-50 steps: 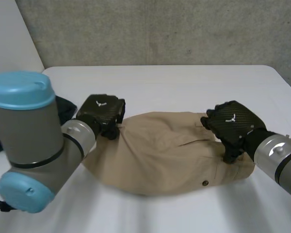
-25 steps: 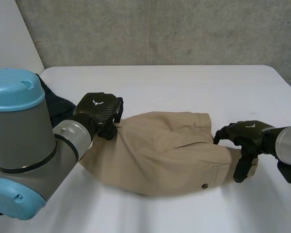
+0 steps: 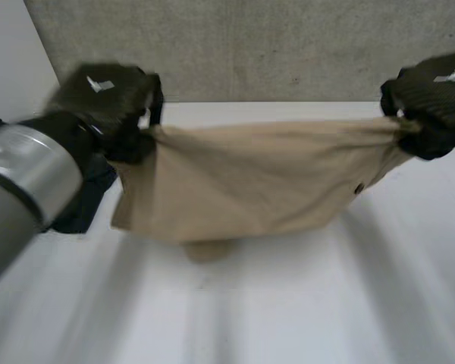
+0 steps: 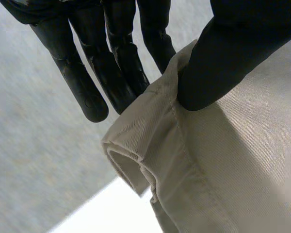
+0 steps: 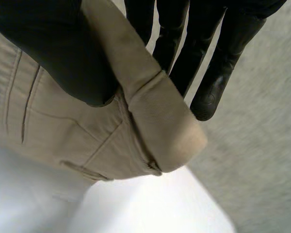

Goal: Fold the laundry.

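Note:
A pair of beige trousers (image 3: 243, 178) hangs stretched between my two hands above the white table (image 3: 288, 303). My left hand (image 3: 110, 102) pinches one upper corner of the waistband; in the left wrist view the thumb (image 4: 233, 53) presses the beige cloth (image 4: 208, 160) against the fingers (image 4: 121, 63). At the other upper corner my right hand (image 3: 432, 98) grips the same way; in the right wrist view its thumb (image 5: 53, 53) clamps the folded edge of the trousers (image 5: 150, 111) to the fingers (image 5: 208, 63). A button (image 3: 359, 189) shows near the right hand.
A dark garment (image 3: 87, 201) lies on the table at the left, behind the hanging trousers. A grey concrete wall (image 3: 273, 45) rises behind the table. The table's front part lies below the trousers' lower edge.
Both hands have risen, lifting the trousers off the table so they hang spread between them. The right hand, open beside the cloth before, has closed on the corner.

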Tool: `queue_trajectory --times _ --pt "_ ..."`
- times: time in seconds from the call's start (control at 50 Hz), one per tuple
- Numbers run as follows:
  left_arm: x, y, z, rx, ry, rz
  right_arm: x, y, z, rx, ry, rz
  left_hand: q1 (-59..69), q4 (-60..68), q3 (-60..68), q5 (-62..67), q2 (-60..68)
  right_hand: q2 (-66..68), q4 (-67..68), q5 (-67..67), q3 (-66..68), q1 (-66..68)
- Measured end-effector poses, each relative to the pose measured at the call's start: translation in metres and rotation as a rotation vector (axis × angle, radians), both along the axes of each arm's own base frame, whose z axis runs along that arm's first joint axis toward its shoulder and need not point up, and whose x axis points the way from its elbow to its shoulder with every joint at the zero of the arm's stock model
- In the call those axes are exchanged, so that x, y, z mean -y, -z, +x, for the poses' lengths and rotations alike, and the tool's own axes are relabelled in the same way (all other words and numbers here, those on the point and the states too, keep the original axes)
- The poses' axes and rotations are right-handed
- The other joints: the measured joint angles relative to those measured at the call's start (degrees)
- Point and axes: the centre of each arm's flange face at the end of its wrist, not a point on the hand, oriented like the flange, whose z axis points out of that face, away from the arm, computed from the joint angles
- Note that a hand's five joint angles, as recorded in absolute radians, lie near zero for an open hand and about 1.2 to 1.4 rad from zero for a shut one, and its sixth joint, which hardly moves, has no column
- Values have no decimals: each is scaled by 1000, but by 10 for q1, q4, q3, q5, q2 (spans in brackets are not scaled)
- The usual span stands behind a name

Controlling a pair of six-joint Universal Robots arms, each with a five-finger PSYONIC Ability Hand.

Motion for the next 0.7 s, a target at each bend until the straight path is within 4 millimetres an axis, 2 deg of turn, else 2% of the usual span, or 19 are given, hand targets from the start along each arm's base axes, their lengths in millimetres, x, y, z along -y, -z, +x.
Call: queue_trajectory --times 0.04,0.06,0.1,0.16,0.22,0.28,0.34,0.4,0.42,0.46,0.52,0.56,0.62,0.66,0.68,0.7 --pt "-1 -2 1 2 -1 -7 -2 -3 0 -7 -1 -6 0 0 0 0 0 0 0 0 0 0" --pt "-9 -14 7 17 -4 -42 -4 -6 -1 -16 -3 -12 0 2 0 0 0 0 0 0 0 0" --pt "-16 -24 13 38 -7 -74 -17 -19 -3 -76 -14 -35 0 2 0 0 0 0 0 0 0 0" --pt "-19 -28 16 61 -9 -90 -20 -21 -2 -107 -24 -31 0 2 0 0 0 0 2 0 0 0" --pt "-15 -21 14 98 -8 -72 -15 -12 3 -137 -43 13 0 2 0 0 0 0 2 0 0 0" --pt "-2 -4 7 140 -8 -28 -6 1 9 -158 -53 64 0 2 0 0 0 0 2 0 0 0" --pt "26 26 -6 204 -12 48 12 28 22 -197 -58 143 0 2 0 0 0 0 2 2 0 0" --pt "51 46 -17 238 -20 89 29 48 33 -223 -51 175 0 2 0 0 0 0 2 3 0 0" --pt "55 49 -19 241 -22 92 33 52 36 -226 -49 175 0 2 0 0 0 0 2 3 0 0" --pt "78 58 -30 243 -34 93 48 64 49 -226 -43 154 0 2 0 0 0 0 2 3 0 0" --pt "99 58 -39 224 -52 62 61 67 61 -206 -39 96 0 2 0 0 0 0 2 3 0 0" --pt "119 43 -48 177 -85 -14 78 57 78 -144 -26 -34 0 2 0 0 0 0 2 3 0 0" --pt "135 16 -54 103 -127 -125 94 36 93 -53 -7 -197 0 2 0 0 0 0 2 3 0 0" --pt "144 -17 -57 13 -165 -254 106 5 102 50 17 -372 0 2 0 0 0 0 2 3 0 0" --pt "144 -17 -57 13 -165 -254 106 5 102 50 17 -372 0 2 0 0 0 0 2 3 0 0" --pt "148 -48 -57 -76 -195 -376 113 -25 106 142 40 -524 0 2 1 0 1 0 2 3 0 0"
